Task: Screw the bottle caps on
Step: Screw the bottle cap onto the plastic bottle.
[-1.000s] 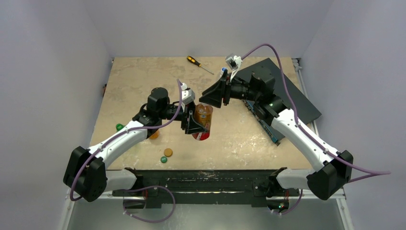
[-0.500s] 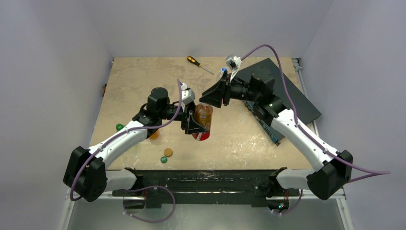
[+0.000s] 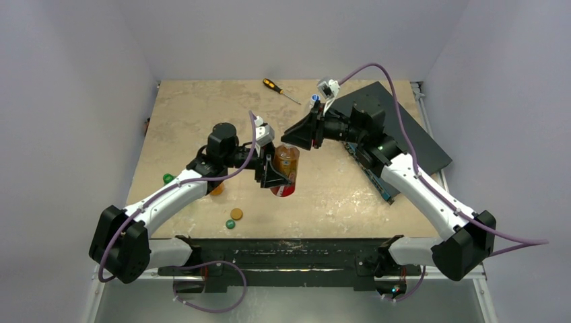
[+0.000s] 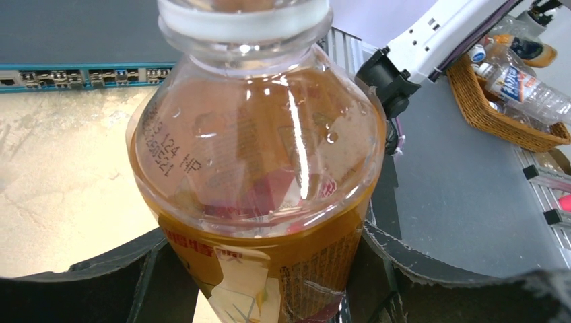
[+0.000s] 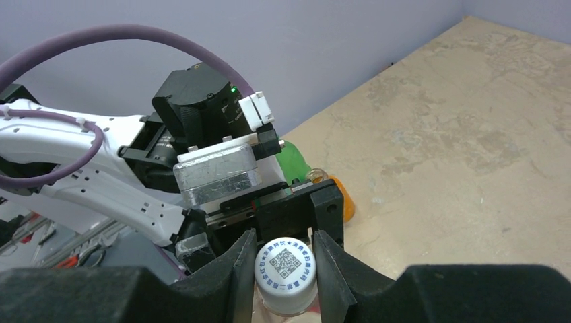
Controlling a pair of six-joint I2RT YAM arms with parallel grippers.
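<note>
The left pincer (image 3: 273, 173) grips the amber bottle (image 4: 256, 168) over the bench (image 3: 202, 121), neck aimed at the right pincer (image 5: 284, 259), which meets it from the side, across its long axis, pinching the white cap (image 5: 287, 269).

The clear plastic bottle of amber liquid (image 4: 256, 168) wears a red, cream and brown label (image 4: 269, 282). The round white screw cap (image 5: 287, 266) bears a blue printed square code. The flat tabletop (image 3: 195, 121) is mottled beige; the slim screwdriver (image 3: 276, 88) is black-and-orange.
</note>
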